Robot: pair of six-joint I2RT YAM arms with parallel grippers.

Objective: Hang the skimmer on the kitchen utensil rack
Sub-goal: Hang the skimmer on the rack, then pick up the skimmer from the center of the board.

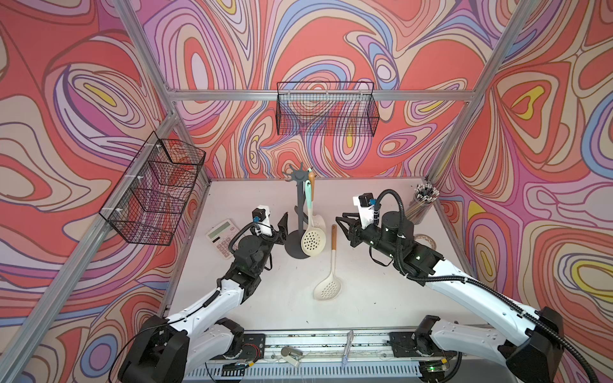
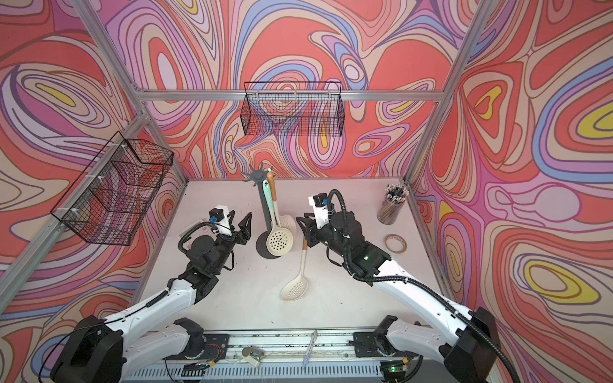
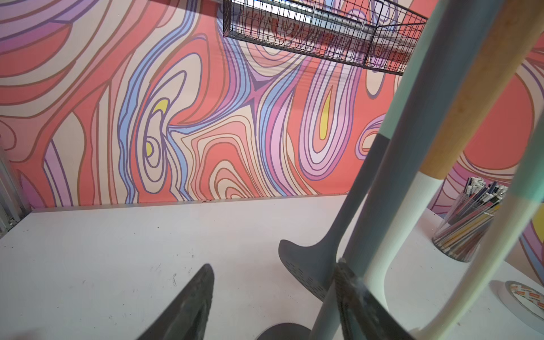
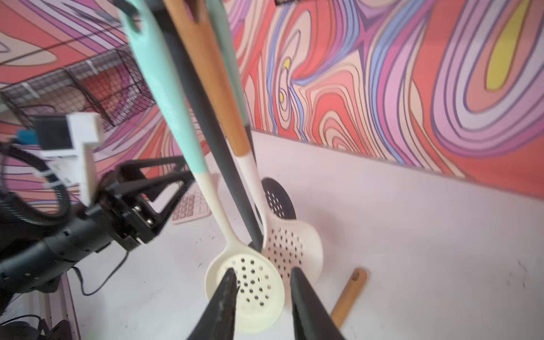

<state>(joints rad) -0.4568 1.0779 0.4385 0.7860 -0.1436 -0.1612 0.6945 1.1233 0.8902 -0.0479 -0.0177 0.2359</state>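
A skimmer [image 1: 328,287] [image 2: 295,287] with a cream perforated head and wooden handle lies flat on the white table, handle end toward the back. Behind it stands the dark grey kitchen utensil rack [image 1: 300,202] [image 2: 263,205], with two cream skimmers [image 1: 313,243] hanging from its hooks. My right gripper [image 1: 341,223] [image 4: 263,273] hovers open and empty just right of the rack, above the lying skimmer's handle end [image 4: 350,294]. Left of the rack, my left gripper [image 2: 239,220] [image 3: 273,265] is open and empty, one fingertip [image 3: 341,265] close to the hanging handles.
A calculator [image 1: 224,237] lies under the left arm. A cup of pens [image 1: 421,205] and a tape roll [image 2: 396,243] sit at the right. Black wire baskets hang on the back wall [image 1: 326,109] and left wall [image 1: 156,192]. A grey slotted turner [image 3: 306,265] hangs behind the rack pole.
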